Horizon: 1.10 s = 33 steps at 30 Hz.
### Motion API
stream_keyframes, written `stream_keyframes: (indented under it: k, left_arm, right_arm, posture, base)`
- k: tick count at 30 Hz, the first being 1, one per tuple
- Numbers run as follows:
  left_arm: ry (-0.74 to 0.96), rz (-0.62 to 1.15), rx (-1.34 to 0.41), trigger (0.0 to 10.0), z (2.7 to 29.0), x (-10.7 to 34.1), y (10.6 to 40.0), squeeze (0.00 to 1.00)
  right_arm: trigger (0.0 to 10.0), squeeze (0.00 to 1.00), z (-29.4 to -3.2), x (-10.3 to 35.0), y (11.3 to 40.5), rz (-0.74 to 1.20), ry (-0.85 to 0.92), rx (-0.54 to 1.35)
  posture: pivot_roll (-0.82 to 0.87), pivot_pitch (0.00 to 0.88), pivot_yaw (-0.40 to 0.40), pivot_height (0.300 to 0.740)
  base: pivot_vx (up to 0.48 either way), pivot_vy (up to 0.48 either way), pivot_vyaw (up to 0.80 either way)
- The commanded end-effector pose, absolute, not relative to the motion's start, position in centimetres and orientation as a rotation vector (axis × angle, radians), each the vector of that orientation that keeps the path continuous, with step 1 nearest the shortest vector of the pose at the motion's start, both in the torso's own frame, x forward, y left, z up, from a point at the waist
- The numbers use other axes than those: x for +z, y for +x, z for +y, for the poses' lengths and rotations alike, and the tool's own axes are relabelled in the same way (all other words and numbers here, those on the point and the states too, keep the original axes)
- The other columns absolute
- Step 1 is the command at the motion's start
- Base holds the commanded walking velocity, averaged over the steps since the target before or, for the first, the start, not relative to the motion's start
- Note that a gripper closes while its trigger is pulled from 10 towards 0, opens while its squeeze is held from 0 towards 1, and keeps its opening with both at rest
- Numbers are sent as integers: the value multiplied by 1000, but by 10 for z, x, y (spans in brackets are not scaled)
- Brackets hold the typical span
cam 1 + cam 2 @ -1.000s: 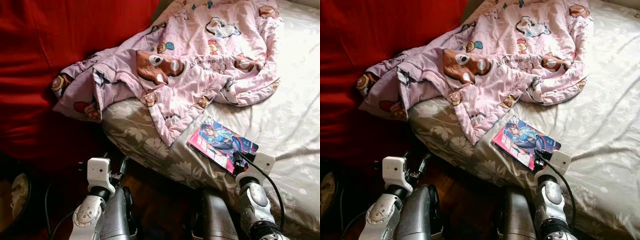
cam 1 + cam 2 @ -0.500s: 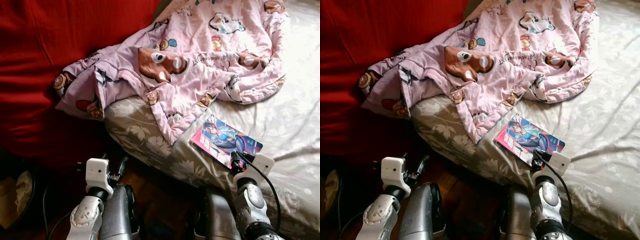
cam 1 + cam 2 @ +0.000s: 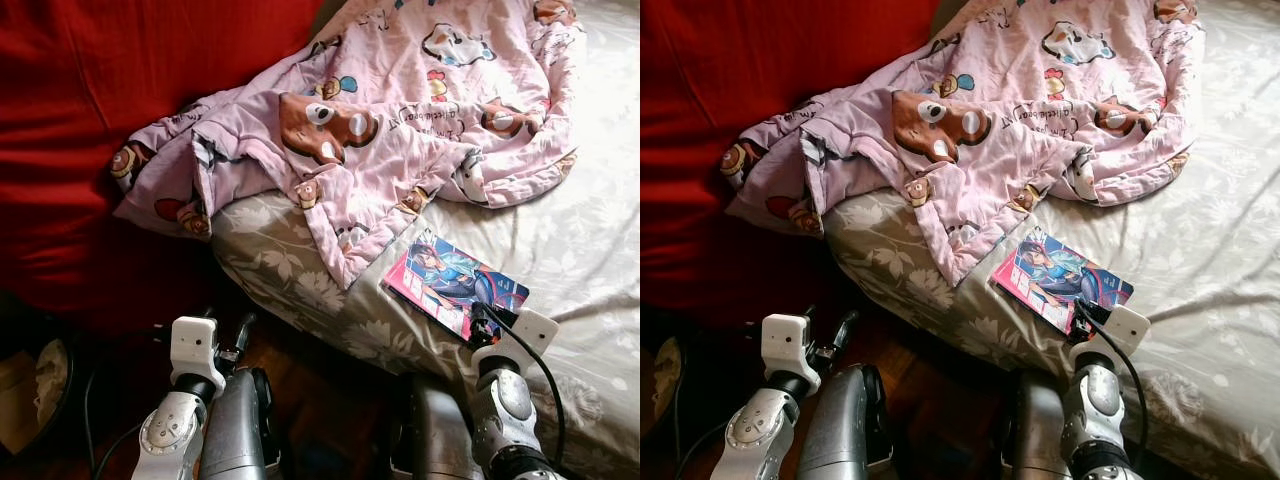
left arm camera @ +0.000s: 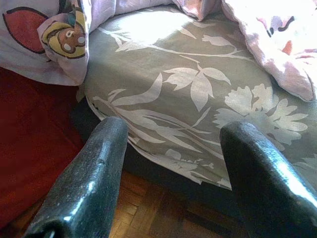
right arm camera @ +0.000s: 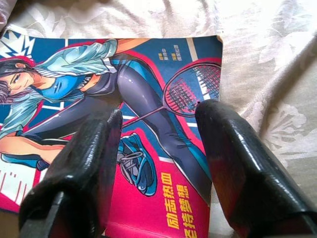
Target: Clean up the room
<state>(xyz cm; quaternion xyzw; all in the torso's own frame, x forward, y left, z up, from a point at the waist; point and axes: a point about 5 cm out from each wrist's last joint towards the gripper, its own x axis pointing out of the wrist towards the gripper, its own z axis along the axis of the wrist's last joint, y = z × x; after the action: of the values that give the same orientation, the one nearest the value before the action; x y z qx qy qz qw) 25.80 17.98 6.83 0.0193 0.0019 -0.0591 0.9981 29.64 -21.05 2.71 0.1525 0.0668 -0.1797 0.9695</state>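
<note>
A thin paperback comic book with a pink-and-blue cover showing a badminton player [image 3: 455, 287] lies flat on the bed, which is covered by a grey-beige sheet with a pale leaf pattern [image 3: 590, 230]. The book sits near the bed's near edge, just beside the lower hem of a crumpled pink quilt printed with cartoon bears [image 3: 400, 110] that spreads over the bed's far side and spills off its left corner against a red fabric surface [image 3: 90, 120].

The right hand [image 5: 156, 163] hovers at the book's near corner, its two black fingers [image 5: 79, 168] spread wide, one over the cover and the other over the cover's edge beside the sheet. It holds nothing. The left hand [image 4: 171, 163] hangs low off the bed's corner above the wooden floor [image 4: 163, 218], fingers also wide apart and empty.

The likely step is picking the book up to tidy it away. The risk is in the grasp: the book is thin and flat on soft bedding, so fingers closing from above may slide over the glossy cover, crease it, or pinch a fold of sheet along with it. Pushing down would sink the mattress and tilt the book away. Since it lies close to the bed's edge, a nudge could send it to the floor.
</note>
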Motion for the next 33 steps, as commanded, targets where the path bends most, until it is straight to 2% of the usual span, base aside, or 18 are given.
stream_keyframes:
  k: [1, 10, 19, 33]
  left_arm:
    - [39, 19, -117, 10000, 182, 66, 255, 0]
    - [43, 21, -114, 10000, 183, 66, 254, 0]
    - [51, 14, -121, 10000, 182, 68, 257, 0]
    - [61, 9, -127, 10000, 182, 69, 259, 0]
  right_arm:
    - [10000, 0, -212, 20, 289, 156, 302, -375]
    - [10000, 0, -212, 15, 287, 189, 297, -386]
    - [10000, 0, -216, 7, 281, 231, 367, -437]
    - [10000, 0, -211, 1, 280, 265, 464, -411]
  posture:
    - [131, 268, 11, 560]
    - [134, 268, 9, 560]
    - [136, 265, 12, 560]
    - [137, 262, 16, 560]
  base:
    - [0, 0, 0]
    - [0, 0, 0]
    - [0, 0, 0]
    - [0, 0, 0]
